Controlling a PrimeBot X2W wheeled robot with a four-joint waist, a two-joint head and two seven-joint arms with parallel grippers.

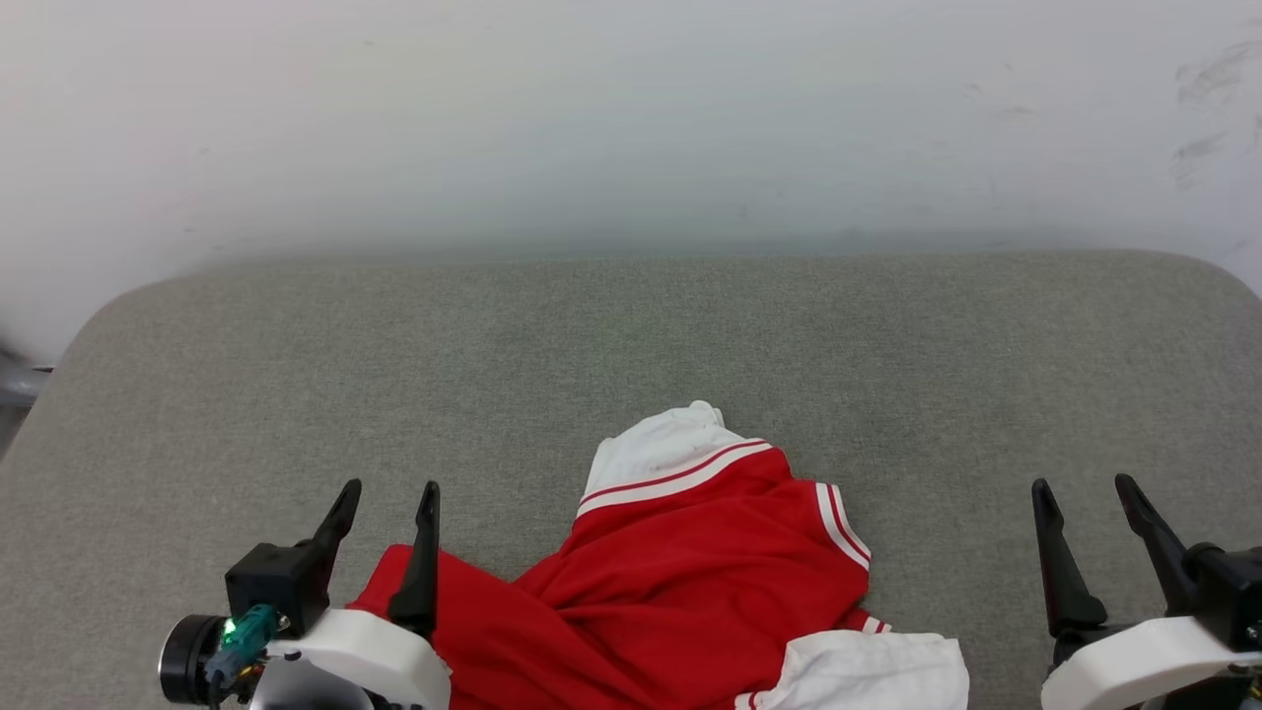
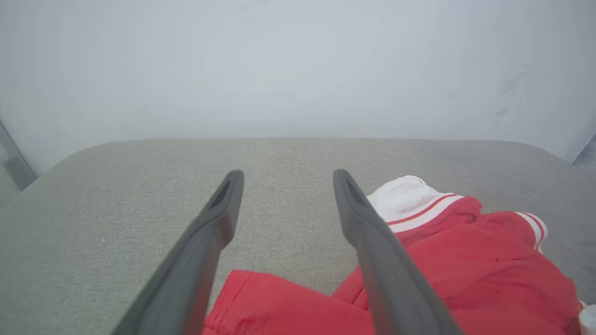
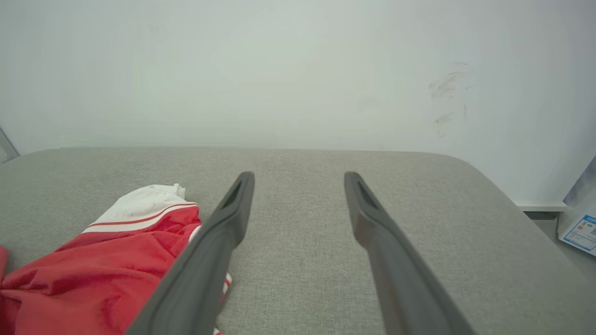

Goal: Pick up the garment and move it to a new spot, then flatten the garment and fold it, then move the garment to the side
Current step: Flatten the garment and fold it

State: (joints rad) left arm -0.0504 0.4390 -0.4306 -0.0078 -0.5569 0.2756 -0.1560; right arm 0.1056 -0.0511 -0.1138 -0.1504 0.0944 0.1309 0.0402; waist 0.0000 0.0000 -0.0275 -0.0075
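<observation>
Head view first: the garment [image 1: 690, 562] is lying bunched up on the grey fabric surface [image 1: 631, 345], down at the near edge and about in the middle. It's mostly red, with one white sleeve with striped trim poking up toward the wall [image 1: 631, 118] and another white bit at the bottom right. The left gripper [image 1: 389, 488] sits at the lower left with its fingers spread apart and nothing between them. Its inner finger is right over the red corner of the jersey, but I can't tell if it's actually touching. The right gripper [image 1: 1083, 483] is at the lower right, fingers also spread and empty, well clear of the cloth. In the left wrist view both dark fingers [image 2: 205, 242] fan out wide. A red flap of the jersey lies below and between them at the bottom, and the rest of it piles up off to the right, with the white sleeve behind the right-hand finger. The right wrist view has the same wide, empty spread over bare grey fabric, with the jersey off to the left, partly behind the left-hand finger. The wall has some scuff marks [image 3: 447, 93], and there's a white box with a blue label [image 3: 579, 223] at the far right edge.
</observation>
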